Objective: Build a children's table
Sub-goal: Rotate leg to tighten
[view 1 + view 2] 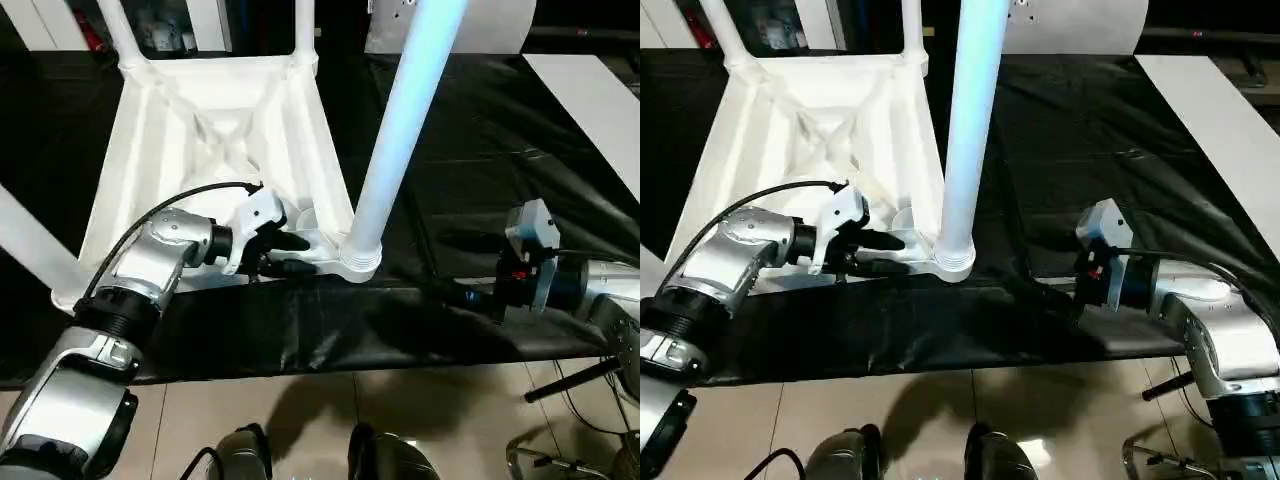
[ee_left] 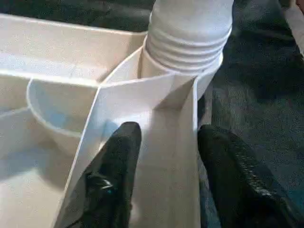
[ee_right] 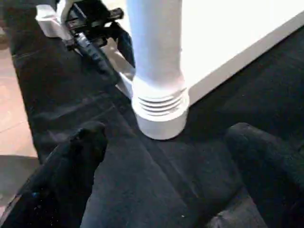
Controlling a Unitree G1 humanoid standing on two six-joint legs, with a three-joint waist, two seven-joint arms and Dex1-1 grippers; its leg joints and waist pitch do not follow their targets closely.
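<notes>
The children's table (image 1: 220,130) lies upside down on the black-covered surface, ribbed underside up. A long white leg (image 1: 400,130) stands in the near right corner socket (image 1: 360,262). My left gripper (image 1: 295,254) is at the table's near rim, just left of that socket. In the left wrist view its fingers (image 2: 118,156) straddle the rim wall (image 2: 156,142), shut on it, one inside and one outside. My right gripper (image 1: 1072,292) hovers low over the black cover to the right of the socket. It is open wide, with the socket (image 3: 159,107) ahead of its spread fingers (image 3: 71,161).
Two more legs (image 1: 305,30) rise from the far corners and another (image 1: 30,240) crosses the left edge. The black cover's front edge (image 1: 330,360) hangs over a tiled floor (image 1: 440,420). A white panel (image 1: 590,90) lies at the back right. A metal stand (image 1: 570,380) is at the lower right.
</notes>
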